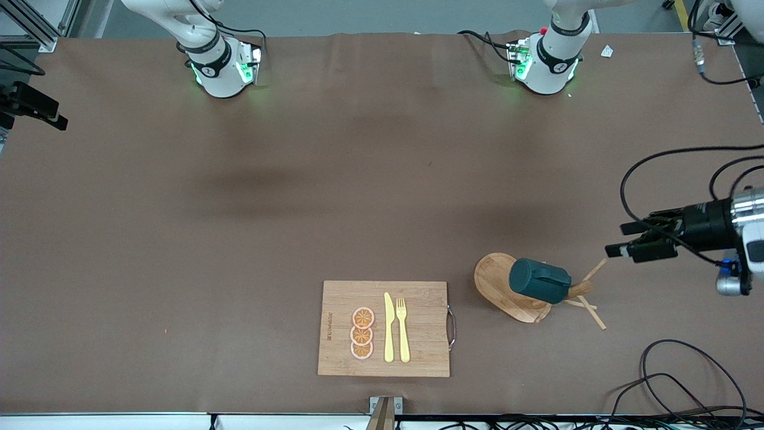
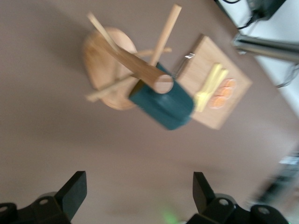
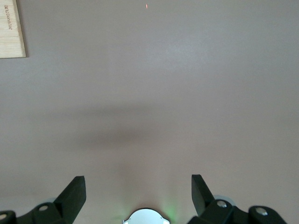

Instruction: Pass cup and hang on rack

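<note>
We see the brown worktop (image 1: 239,239) carrying everything. On it, the largest thing is a rectangular bamboo cutting board (image 1: 418,358) with a metal handle, lying close to the front camera's edge near the middle of the worktop's length. Next comes the rack (image 1: 495,280), a light wooden mug tree with an oval base, a central post and thin pegs, standing beside the board toward the left arm's end of the worktop; in the front view it sits at about three o'clock from the board. The cup (image 1: 539,280), a dark teal mug, hangs on that rack against the post, clear of the worktop, and the left wrist view shows it (image 2: 163,105) just beside the post's round top, with the board past it. The left hand (image 1: 624,239) is in the air over bare worktop at about two o'clock from the rack in the front view, apart from the cup, its fingers (image 2: 72,191) spread wide and holding nothing. The right hand (image 3: 138,193) shows at the left edge of the front view; its own camera finds it waiting over bare worktop, fingers (image 3: 74,191) spread and empty. On the board lie a yellow knife (image 1: 388,327) and a yellow fork (image 1: 403,328) side by side, and beside the knife three orange slices (image 1: 362,333) in a row.
</note>
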